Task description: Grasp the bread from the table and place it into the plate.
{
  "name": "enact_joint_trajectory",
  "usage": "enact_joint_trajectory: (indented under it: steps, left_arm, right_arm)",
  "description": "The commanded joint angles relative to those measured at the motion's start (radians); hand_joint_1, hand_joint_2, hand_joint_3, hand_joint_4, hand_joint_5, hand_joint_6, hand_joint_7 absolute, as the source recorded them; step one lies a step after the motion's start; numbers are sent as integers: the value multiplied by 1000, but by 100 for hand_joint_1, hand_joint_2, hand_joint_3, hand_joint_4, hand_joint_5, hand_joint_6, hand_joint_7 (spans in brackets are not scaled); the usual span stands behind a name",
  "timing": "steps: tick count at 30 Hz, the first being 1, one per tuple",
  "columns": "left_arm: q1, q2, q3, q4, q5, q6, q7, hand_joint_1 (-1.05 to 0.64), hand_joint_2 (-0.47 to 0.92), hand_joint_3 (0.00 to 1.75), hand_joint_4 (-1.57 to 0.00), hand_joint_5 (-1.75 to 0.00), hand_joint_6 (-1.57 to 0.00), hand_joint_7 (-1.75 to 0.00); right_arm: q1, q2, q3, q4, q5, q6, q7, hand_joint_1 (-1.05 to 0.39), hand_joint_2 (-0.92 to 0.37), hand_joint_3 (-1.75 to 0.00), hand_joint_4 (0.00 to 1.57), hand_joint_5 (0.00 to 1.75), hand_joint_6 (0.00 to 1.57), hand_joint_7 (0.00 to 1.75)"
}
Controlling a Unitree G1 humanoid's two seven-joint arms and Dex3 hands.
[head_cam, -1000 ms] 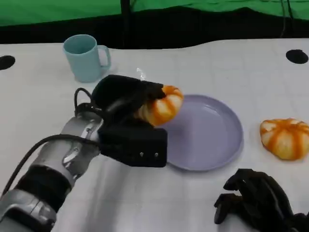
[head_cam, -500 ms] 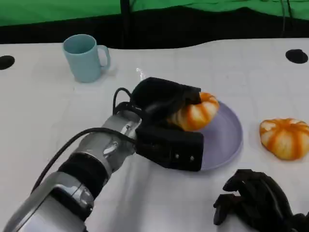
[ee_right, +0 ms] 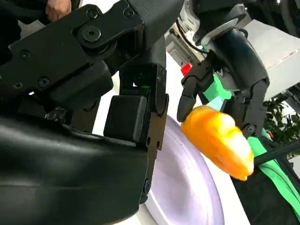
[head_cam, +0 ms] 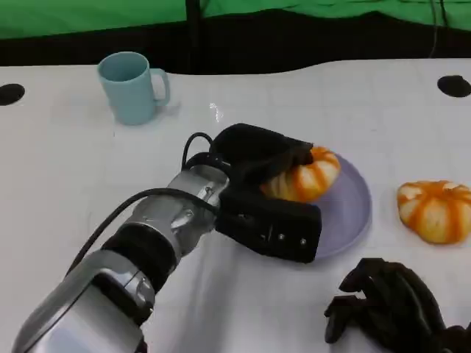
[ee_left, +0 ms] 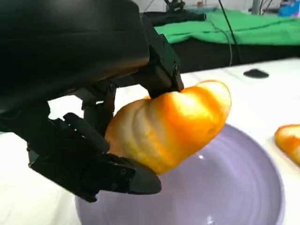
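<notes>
Most of the task looks done, I think: the bread [head_cam: 305,176] is lifted off the table and hangs over the plate [head_cam: 346,213], and what is left is to lower it and let it go. Nearest to me, at the front edge, the right hand [head_cam: 390,309] hovers over the white table [head_cam: 59,162], a black jointed shape with its fingers curled inward around nothing. A little further in, the left hand [head_cam: 261,187] reaches from its silver forearm and grips the bread from both sides, fingers on top and a flat black part below; in the left wrist view the fingertips [ee_left: 161,77] press into the upper side of the loaf, which is clearly above the plate floor and not touching it. This bread is a rounded bun, orange with pale cream ribs, and its skin looks smooth and a bit glossy, like a soft toy food. Below it, the plate is lilac, round and shallow, shiny like glazed plastic. To the right lies a second bun [head_cam: 436,211] of the same kind, apart from the plate. Farthest, a pale blue mug [head_cam: 131,87] stands upright, matte, with its handle to the right.
</notes>
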Motion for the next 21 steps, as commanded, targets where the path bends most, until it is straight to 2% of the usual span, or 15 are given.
enact_joint_trajectory:
  steps: [1, 3, 5, 13, 15, 18, 21]
  left_arm:
    - [-27, 26, -33, -42, 35, 64, -83, -60, 92, 30, -33, -87, -31, -11]
    - [-31, 34, -41, -69, 39, 98, -147, -70, 92, 29, -33, -47, -27, -3]
    - [-36, 43, -50, -93, 43, 123, -203, -77, 92, 29, -33, -32, -23, -1]
    - [-25, 66, -57, -168, 43, 159, -283, -82, 92, 29, -33, -26, -21, 0]
    - [-19, 82, -56, -210, 40, 170, -330, -86, 92, 27, -36, -26, -28, -3]
    - [-11, 90, -55, -240, 41, 182, -354, -87, 92, 26, -37, -25, -30, -4]
    - [91, 154, 3, -368, -17, 117, -307, -81, 92, 27, -45, -29, -40, -7]
  right_arm:
    - [18, 2, -1, -24, 2, 6, -18, -105, -74, 0, 157, 75, 157, 38]
    - [20, 3, -1, -27, 5, 14, -19, -104, -74, 0, 157, 75, 157, 38]
    - [19, 3, -1, -24, 5, 8, -13, -104, -74, 0, 157, 74, 157, 37]
    - [26, 2, -1, -38, 6, 12, -17, -105, -74, 0, 157, 73, 157, 38]
    - [37, 2, 0, -59, 8, 23, -26, -103, -74, 0, 157, 74, 157, 38]
    - [42, 2, 0, -69, 8, 31, -30, -103, -74, 0, 157, 74, 157, 38]
    - [48, -3, 0, -76, 4, 25, -27, -104, -74, 0, 157, 74, 157, 37]
